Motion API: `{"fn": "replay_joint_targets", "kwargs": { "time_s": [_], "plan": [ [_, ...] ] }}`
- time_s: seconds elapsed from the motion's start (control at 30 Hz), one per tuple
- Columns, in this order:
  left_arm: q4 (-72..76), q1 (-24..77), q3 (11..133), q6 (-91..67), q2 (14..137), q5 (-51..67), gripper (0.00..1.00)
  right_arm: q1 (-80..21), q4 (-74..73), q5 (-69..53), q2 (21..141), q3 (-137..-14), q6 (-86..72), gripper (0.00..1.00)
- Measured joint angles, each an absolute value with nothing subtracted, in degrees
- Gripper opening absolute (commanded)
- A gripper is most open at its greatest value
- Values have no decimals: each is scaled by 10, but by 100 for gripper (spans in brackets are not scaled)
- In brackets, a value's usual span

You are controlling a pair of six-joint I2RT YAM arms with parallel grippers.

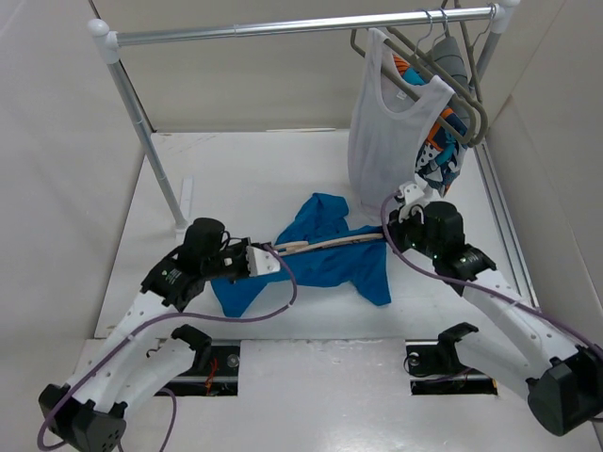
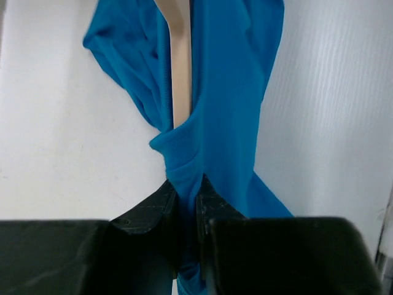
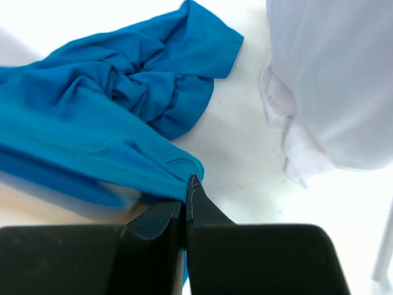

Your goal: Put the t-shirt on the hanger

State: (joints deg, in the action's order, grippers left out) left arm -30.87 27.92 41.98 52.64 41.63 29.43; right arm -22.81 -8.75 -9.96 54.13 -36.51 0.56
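While t-shirt (image 1: 330, 259) lies on white table (image 1: 245, 169) (white walls (image 1: 264, 85)), left gripper (image 2: 187, 185) clamps it, right gripper (image 3: 186, 192) closed.

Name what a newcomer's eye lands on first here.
A bright blue t-shirt lies crumpled on the table, a pale wooden hanger poking out of its folds. The left tool pinches one end and the right tool nips the hem at the other. At the back right, a white mesh tank top hangs from the rail among grey hangers.
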Motion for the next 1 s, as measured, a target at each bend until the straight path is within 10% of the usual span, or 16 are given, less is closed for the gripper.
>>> {"fn": "replay_joint_targets", "kwargs": {
  "time_s": [0.57,0.77,1.0],
  "plan": [
    [-282,296,447,539,543,174,0,-321,-225,-112,609,-554,181,1],
    [-306,318,496,509,547,187,0,-349,-224,-175,691,-614,234,55],
    [-300,315,509,496,535,213,0,-310,-328,-209,655,-659,353,65]
  ]
}}
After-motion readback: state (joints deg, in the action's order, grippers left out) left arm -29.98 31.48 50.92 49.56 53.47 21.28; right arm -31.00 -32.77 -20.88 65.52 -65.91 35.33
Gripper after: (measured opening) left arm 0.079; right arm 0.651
